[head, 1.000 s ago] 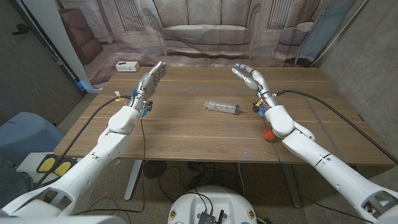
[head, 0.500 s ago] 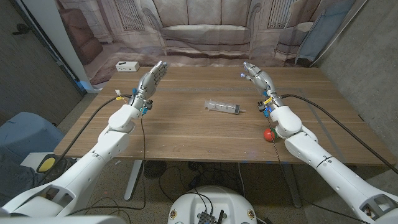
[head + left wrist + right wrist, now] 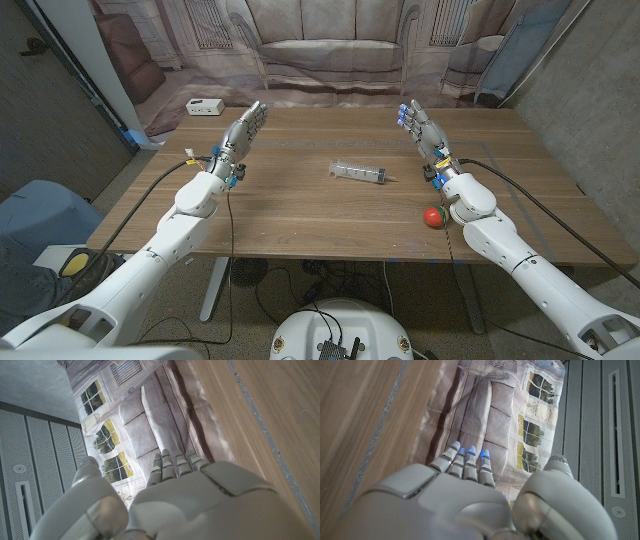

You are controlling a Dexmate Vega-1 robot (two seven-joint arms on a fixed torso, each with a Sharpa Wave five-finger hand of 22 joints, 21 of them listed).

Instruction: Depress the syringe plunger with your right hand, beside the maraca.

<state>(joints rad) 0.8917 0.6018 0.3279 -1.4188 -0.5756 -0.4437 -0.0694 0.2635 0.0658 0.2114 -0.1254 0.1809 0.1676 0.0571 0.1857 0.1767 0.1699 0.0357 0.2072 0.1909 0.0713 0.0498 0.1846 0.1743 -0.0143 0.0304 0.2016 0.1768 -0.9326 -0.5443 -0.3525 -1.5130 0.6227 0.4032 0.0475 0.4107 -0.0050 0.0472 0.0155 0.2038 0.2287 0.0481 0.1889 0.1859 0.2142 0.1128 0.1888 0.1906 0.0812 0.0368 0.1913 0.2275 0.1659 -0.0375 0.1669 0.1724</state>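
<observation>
Clear plastic syringe (image 3: pixel 358 172) is lying at frame centre on the wooden table (image 3: pixel 300 215), a red round maraca (image 3: pixel 432 215) sitting lower right. Both the left hand (image 3: pixel 243 128) and right hand (image 3: pixel 423 127) are holding nothing, fingers extended.

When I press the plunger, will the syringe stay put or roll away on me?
The syringe lies on its side on the bare table with nothing bracing it, so its round barrel may roll or skid. It looks like clear, light plastic: probably stiff but easily shoved. The maraca lies apart from it, so it gives no backstop.
</observation>
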